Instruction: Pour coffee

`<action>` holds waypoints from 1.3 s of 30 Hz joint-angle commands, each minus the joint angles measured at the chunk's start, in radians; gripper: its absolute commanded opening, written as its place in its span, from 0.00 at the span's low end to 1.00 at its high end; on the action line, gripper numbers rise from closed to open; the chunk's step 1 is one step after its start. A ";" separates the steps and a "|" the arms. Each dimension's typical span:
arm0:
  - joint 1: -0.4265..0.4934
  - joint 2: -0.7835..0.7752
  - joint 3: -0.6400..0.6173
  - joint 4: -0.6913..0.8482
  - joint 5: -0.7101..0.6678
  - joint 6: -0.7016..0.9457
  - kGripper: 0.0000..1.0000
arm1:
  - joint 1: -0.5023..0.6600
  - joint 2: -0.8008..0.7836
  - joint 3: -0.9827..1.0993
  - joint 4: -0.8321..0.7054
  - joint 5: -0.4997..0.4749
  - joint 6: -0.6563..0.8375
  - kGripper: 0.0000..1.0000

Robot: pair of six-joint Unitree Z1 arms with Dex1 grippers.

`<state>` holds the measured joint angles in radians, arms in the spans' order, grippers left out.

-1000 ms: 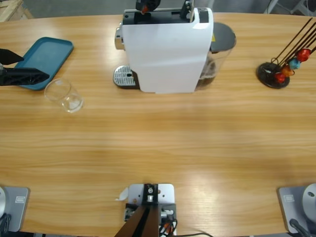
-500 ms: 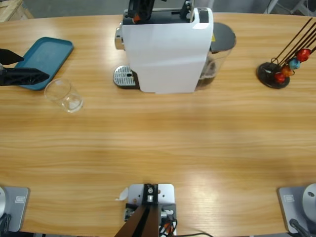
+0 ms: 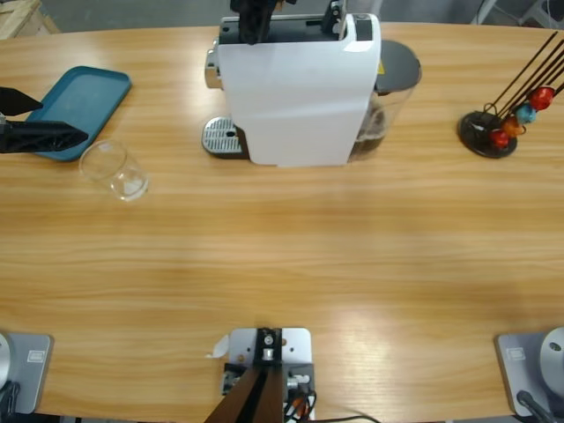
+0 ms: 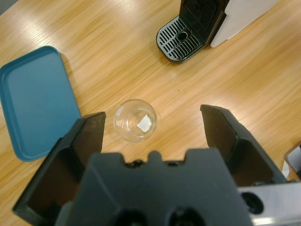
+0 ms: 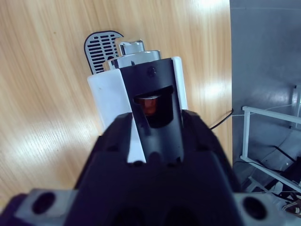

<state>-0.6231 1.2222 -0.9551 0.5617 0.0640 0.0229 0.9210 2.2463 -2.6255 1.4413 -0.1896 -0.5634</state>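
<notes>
**A:** Starting at the left edge of the high view, why is the left gripper parked beside the teal tray?

**B:** It hangs over the empty glass, I'd say to be ready for a grasp. In the left wrist view its jaws stand wide apart with the glass between them lower in the frame, untouched. The tray lies just beside the glass, at left.

**A:** And the middle?

**B:** The white coffee machine stands top centre, its drip grate bare at the lower left of its body. The glass is well apart from that grate, so nothing could be caught there yet.

**A:** The right gripper?

**B:** It sits over the machine's top. The right wrist view looks along the jaws at the capsule slot, where something orange shows. Jaws are wide open, gripping nothing.

**A:** Any coffee?

**B:** None visible; the glass is clear. Far right, the capsule rack holds its coloured capsules.
</notes>
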 commanded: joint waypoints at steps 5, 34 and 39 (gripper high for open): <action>-0.009 0.022 0.016 0.017 -0.015 0.011 0.88 | -0.011 0.001 -0.169 -0.006 0.005 0.031 1.00; -0.009 0.003 0.015 0.013 -0.013 0.009 0.87 | -0.143 -0.468 -0.003 0.086 0.488 0.256 0.00; -0.009 -0.001 0.015 0.015 -0.012 0.009 0.88 | -0.175 -0.467 0.090 0.086 0.429 0.272 0.00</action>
<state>-0.6243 1.2215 -0.9551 0.5646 0.0640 0.0229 0.7844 1.8003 -2.6223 1.5070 0.2936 -0.2976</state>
